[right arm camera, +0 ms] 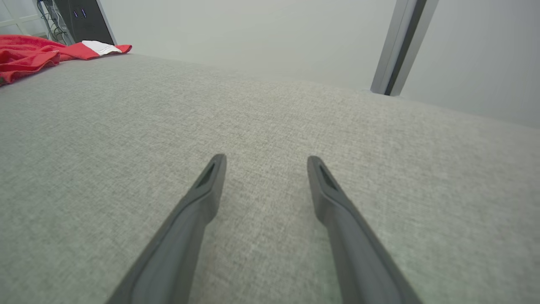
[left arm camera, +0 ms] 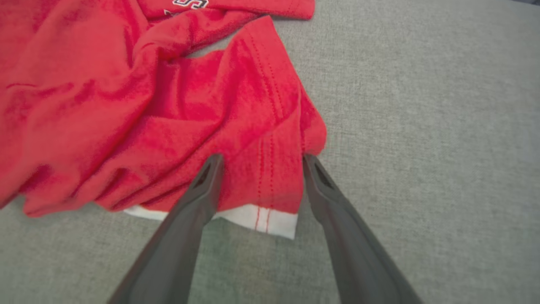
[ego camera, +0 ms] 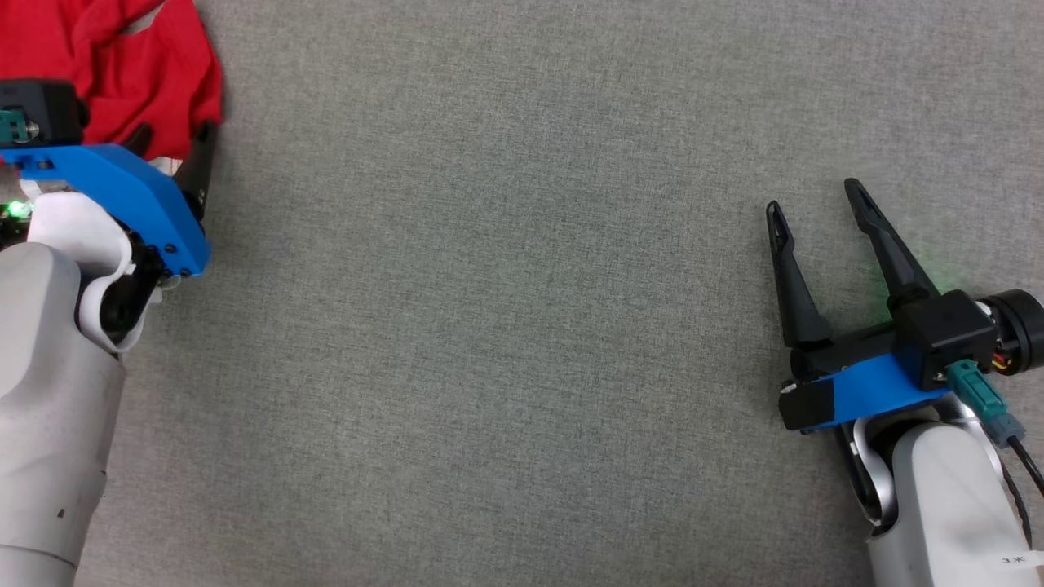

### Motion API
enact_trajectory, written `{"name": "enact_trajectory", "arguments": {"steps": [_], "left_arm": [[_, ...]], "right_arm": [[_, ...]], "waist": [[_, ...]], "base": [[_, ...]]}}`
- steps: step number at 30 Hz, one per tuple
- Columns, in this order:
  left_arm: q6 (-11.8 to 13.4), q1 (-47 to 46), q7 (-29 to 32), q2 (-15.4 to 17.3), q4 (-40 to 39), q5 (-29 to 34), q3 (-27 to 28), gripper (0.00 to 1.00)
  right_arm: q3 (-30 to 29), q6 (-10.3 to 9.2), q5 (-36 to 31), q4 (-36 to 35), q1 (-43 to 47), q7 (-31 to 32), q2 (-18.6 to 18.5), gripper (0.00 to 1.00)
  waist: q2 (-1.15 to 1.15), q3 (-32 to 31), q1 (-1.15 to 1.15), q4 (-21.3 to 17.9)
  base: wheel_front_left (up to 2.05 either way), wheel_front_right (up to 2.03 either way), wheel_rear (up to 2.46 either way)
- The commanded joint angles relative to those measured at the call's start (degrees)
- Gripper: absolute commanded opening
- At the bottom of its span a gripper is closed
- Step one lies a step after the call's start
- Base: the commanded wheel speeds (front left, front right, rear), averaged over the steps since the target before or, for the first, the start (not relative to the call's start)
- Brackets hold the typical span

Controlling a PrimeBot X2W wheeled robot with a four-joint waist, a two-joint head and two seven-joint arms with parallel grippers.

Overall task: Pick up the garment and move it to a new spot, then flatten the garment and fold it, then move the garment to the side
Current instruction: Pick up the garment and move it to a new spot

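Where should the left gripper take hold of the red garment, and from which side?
Likely the hemmed corner of the red garment, coming from the grey surface side: that corner juts out from the crumpled heap, and the open left gripper straddles it.

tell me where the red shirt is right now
The red shirt lies crumpled at the top left of the head view, on the robot's left side of the grey surface, with the open left pincer straddling its nearest hem corner.
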Motion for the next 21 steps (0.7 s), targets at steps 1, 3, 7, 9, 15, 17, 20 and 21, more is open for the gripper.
{"name": "enact_trajectory", "arguments": {"steps": [1, 3, 7, 9, 15, 17, 20, 21], "left_arm": [[-0.1, -1.0, 0.1, 0.9, 0.6, -0.4, -0.7, 1.00], [-0.1, -1.3, -0.3, 1.6, 1.6, -1.2, -1.8, 0.49], [-0.1, -1.8, -2.8, 3.0, 3.3, -1.9, -3.3, 0.00], [-0.1, -2.3, -5.2, 3.7, 4.0, -1.4, -3.9, 0.00], [0.6, -4.5, -12.7, 6.5, 7.0, 1.5, -4.3, 0.00], [0.9, -5.5, -15.0, 7.8, 7.6, 2.9, -4.8, 0.00], [0.8, -6.8, -17.2, 9.9, 7.6, 5.4, -6.2, 0.00], [0.7, -7.3, -17.6, 10.6, 7.4, 6.2, -6.7, 0.00]], "right_arm": [[-1.0, -0.09, 0.2, 1.8, 0.6, 0.1, -0.8, 1.00], [-1.1, -0.09, 0.5, 1.6, 0.4, 0.0, -0.8, 1.00], [-1.2, -0.09, 0.9, 1.6, -0.2, -0.7, -0.7, 1.00], [-1.4, -0.08, 1.2, 1.8, -0.2, -0.9, -0.7, 1.00], [-1.6, -0.07, 2.8, 3.7, -0.1, -2.6, -0.6, 1.00], [-1.9, -0.06, 3.9, 4.9, 0.1, -3.5, -0.5, 1.00], [-2.6, -0.06, 5.2, 7.0, 0.4, -4.8, -0.5, 1.00], [-2.8, -0.06, 5.7, 7.9, 0.7, -5.1, -0.5, 1.00]], "waist": [[0.00, 0.0, 0.00, -0.2], [0.00, -0.1, 0.00, -0.5], [0.00, -0.7, 0.00, -1.0], [0.00, -1.2, 0.00, -1.1], [0.00, -4.5, 0.00, -1.3], [0.00, -6.4, 0.00, -1.3], [0.00, -9.6, 0.00, -1.5], [0.00, -10.8, 0.00, -1.6]], "base": [[0.00, 0.00, 0.00], [0.00, 0.00, 0.00], [0.00, 0.00, 0.00], [0.00, 0.00, 0.00], [0.00, 0.00, 0.00], [0.00, 0.00, 0.00], [0.00, 0.00, 0.00], [0.00, 0.00, 0.00]]}}
